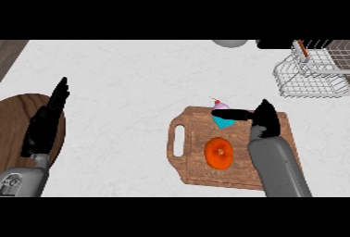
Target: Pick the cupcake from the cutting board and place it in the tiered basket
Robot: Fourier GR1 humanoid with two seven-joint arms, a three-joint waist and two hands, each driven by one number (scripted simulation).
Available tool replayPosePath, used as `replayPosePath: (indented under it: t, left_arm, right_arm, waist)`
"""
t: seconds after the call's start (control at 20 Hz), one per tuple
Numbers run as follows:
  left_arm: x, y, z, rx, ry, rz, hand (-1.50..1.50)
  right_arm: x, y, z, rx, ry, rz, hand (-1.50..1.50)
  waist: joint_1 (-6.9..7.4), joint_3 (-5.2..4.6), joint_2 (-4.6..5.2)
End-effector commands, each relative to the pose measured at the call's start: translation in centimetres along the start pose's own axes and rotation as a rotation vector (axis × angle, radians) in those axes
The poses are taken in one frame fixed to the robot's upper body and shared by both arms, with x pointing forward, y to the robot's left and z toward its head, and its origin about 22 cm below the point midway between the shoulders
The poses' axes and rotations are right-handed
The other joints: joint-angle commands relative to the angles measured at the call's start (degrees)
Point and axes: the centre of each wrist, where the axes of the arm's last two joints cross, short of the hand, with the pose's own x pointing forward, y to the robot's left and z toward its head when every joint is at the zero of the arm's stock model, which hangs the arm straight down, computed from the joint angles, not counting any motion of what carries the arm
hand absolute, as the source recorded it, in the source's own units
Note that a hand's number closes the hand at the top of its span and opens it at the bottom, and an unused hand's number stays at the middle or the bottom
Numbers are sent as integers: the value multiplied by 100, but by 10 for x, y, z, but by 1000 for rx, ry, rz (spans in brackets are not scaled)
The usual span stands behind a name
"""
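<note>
The cupcake (220, 121), with pink frosting, a red cherry and a blue wrapper, stands at the far end of the wooden cutting board (195, 157). My right hand (265, 119) is just to its right, fingers pointing away from me. Its thumb (232, 113) stretches left across the cupcake's middle and hides part of it. The fingers look straight and are not curled round the cupcake. The white wire tiered basket (309, 78) stands at the far right of the counter. My left hand (46, 124) rests open at the left, fingers up.
An orange round fruit lies in the middle of the cutting board, near my right forearm. A dark round wooden board (14, 125) lies under my left hand. A grey rounded object (229, 43) shows at the far edge.
</note>
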Motion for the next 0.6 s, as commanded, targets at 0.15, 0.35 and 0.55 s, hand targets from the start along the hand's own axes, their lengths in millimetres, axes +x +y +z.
replayPosePath:
  t: [0.15,0.35,0.55]
  left_arm:
    - [-4,2,2,-16,2,10,0]
    - [-5,-10,-4,-8,3,-9,0]
    - [9,-7,4,-11,6,12,0]
  right_arm:
    - [15,17,22,148,169,62,150]
    - [16,24,18,49,115,210,150]
    - [27,20,30,61,123,36,150]
  waist:
    - [35,10,14]
    - [-56,6,24]
    - [19,13,5]
